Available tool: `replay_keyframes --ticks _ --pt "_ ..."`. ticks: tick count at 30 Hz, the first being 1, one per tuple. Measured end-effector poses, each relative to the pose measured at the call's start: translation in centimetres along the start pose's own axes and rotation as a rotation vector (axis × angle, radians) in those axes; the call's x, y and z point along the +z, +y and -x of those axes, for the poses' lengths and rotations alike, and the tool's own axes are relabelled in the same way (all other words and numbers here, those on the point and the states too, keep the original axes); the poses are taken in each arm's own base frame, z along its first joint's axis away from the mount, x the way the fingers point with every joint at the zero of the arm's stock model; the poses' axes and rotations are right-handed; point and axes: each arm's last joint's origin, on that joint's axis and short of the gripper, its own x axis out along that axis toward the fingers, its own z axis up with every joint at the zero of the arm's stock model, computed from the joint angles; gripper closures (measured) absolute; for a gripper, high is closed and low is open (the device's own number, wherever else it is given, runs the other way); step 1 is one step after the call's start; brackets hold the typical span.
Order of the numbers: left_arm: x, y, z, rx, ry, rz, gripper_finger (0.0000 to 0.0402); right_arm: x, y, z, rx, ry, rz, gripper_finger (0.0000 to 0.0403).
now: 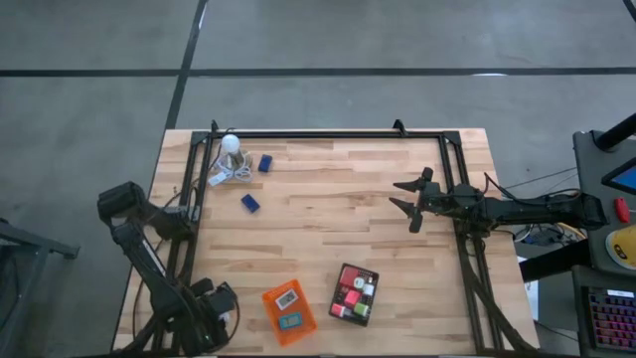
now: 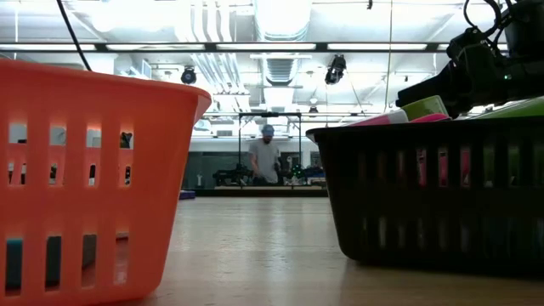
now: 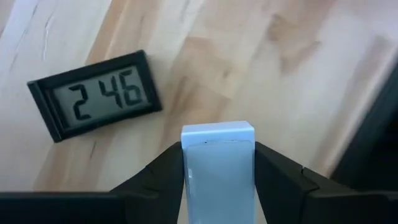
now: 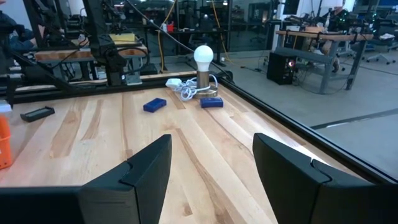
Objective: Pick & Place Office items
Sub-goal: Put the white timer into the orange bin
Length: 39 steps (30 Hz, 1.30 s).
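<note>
Here the left gripper (image 3: 217, 180) sits at the table's (image 1: 328, 209) near-left corner, its fingers (image 3: 155, 180) clenched on a pale blue-white box (image 3: 217, 168) above the wood, with a small black digital clock (image 3: 93, 93) lying flat just beyond it. Past the orange tray (image 1: 288, 311), toward the far-left corner, a white bulb lamp (image 1: 231, 145) stands with its coiled cord, one dark blue block (image 1: 265, 163) just beside it and another dark blue block (image 1: 249, 203) a little nearer the orange tray. That tray holds two small boxes. Just right of it, the black tray (image 1: 354, 293) carries red, pink, green and white pieces. Farther right, the right gripper (image 1: 412, 199) hovers with its fingers spread, empty.
</note>
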Motion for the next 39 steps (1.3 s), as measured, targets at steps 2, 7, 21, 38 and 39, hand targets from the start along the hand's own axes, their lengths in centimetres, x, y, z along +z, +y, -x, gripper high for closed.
replay_keyframes --ticks 2,7,21,38,39 --pt "0.3 -0.2 0.9 -0.031 -0.008 0.009 0.0234 0.0 0.0 0.0 0.000 0.000 -0.001 0.0184" --pt "1.3 -0.3 3.2 -0.113 -0.077 0.043 0.0234 0.0 0.0 0.0 0.001 0.000 -0.001 0.0184" --pt "6.0 -0.5 6.3 -0.177 -0.711 0.048 0.0234 0.0 0.0 0.0 0.000 0.000 -0.001 0.0184" --pt "13.0 -2.7 1.1 -0.287 -0.496 -0.212 0.0234 0.0 0.0 0.0 0.000 0.000 0.000 0.0184" --pt "13.1 -2.9 0.9 -0.294 -0.493 -0.225 0.0234 0.0 0.0 0.0 0.000 0.000 -0.001 0.0184"
